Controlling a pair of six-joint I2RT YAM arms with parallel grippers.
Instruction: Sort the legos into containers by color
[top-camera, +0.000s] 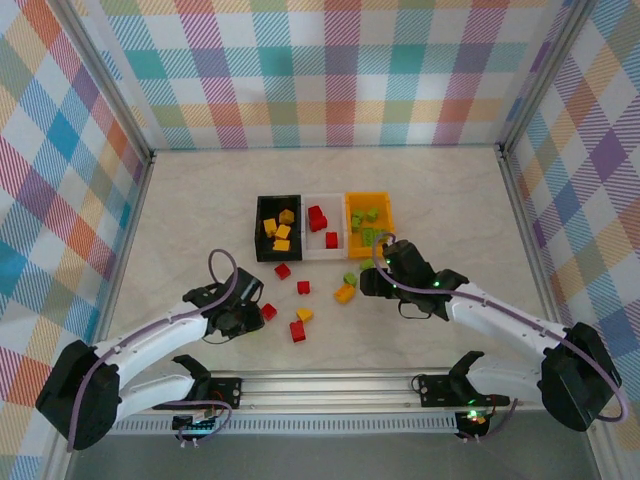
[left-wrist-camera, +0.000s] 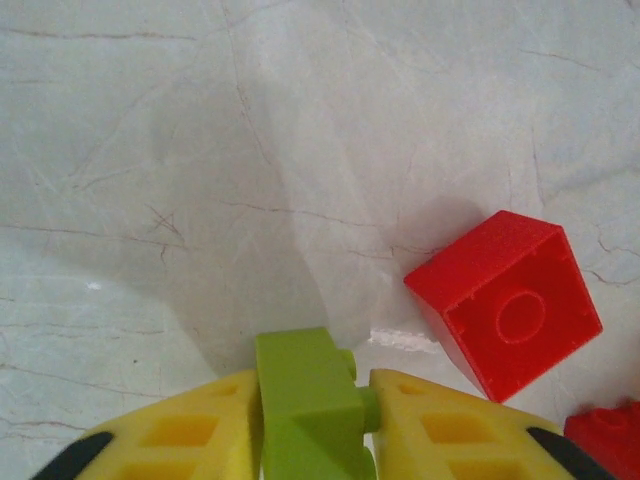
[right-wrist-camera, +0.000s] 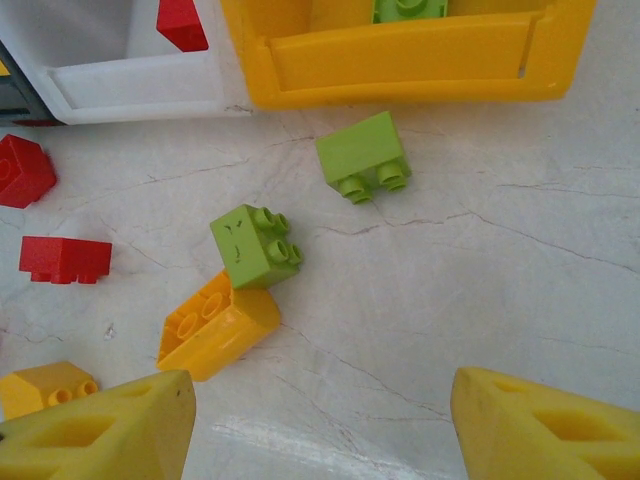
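Loose colored legos (top-camera: 303, 288) lie near three partly filled containers (top-camera: 323, 255).

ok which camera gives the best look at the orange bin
Top external: the whole orange bin, open top, green legos inside. Right wrist has its near wall close up, with one green lego behind.

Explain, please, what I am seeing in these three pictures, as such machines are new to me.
Two robot arms stand at a table. One picture looks down from above; the others come from a camera on each wrist. Three bins sit in a row: the black bin holds yellow bricks, the white bin red, the orange bin green. Loose bricks lie nearby. The left tool is shut on a green brick; the right tool is open and empty.
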